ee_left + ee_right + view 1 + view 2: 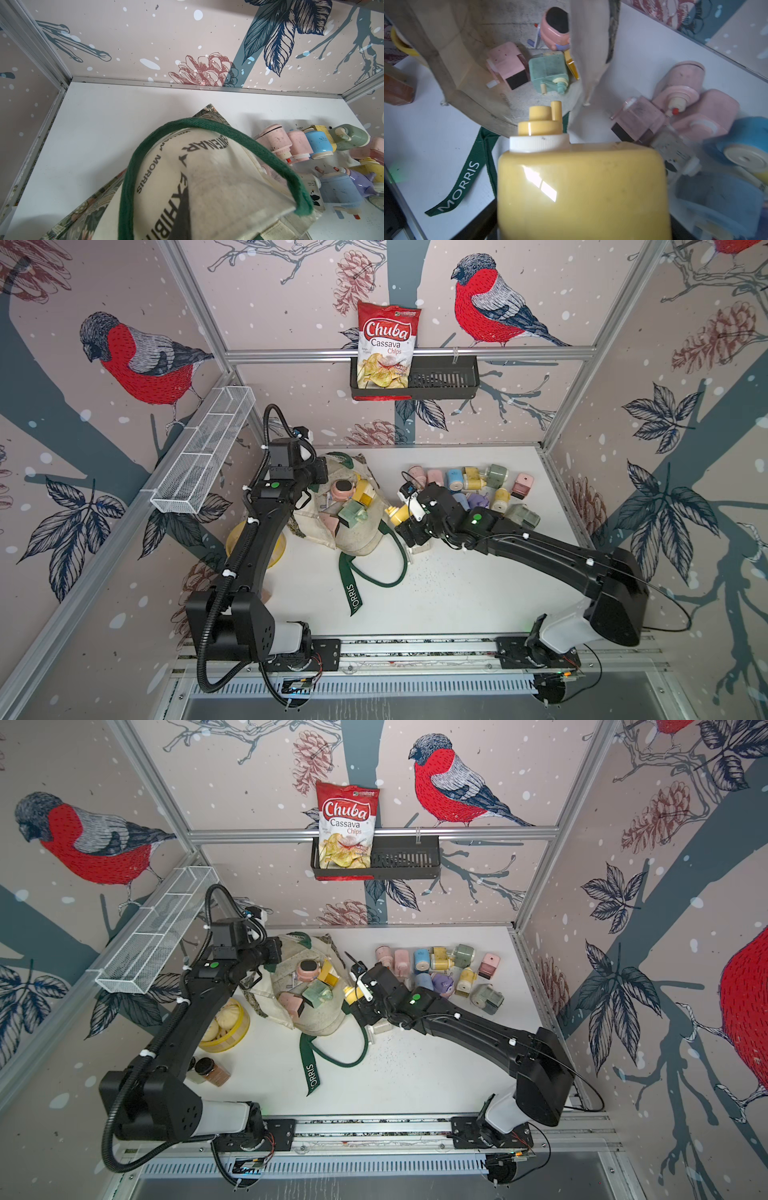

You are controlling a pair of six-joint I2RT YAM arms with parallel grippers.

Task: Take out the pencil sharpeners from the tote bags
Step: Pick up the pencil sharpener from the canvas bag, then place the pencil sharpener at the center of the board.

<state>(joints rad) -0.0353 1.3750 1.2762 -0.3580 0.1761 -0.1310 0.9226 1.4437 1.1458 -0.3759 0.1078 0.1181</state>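
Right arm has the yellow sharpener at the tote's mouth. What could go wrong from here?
The right gripper holds the yellow sharpener in wide-set jaws; its glossy shell may slip. The pile of sharpeners beside it is crowded, so setting down may knock some. If the left gripper loses the tote bag, the mouth may fold over the green sharpener inside.

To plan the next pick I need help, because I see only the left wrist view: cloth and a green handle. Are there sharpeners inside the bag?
Observer: Yes. In a top view the tote bag lies open, with a green sharpener and three others showing inside.
Operator: Is the right gripper free?
Observer: No. The right gripper holds a yellow sharpener just outside the bag's mouth.
Operator: And the left gripper?
Observer: The left gripper is shut on the bag's cloth, lifting it.
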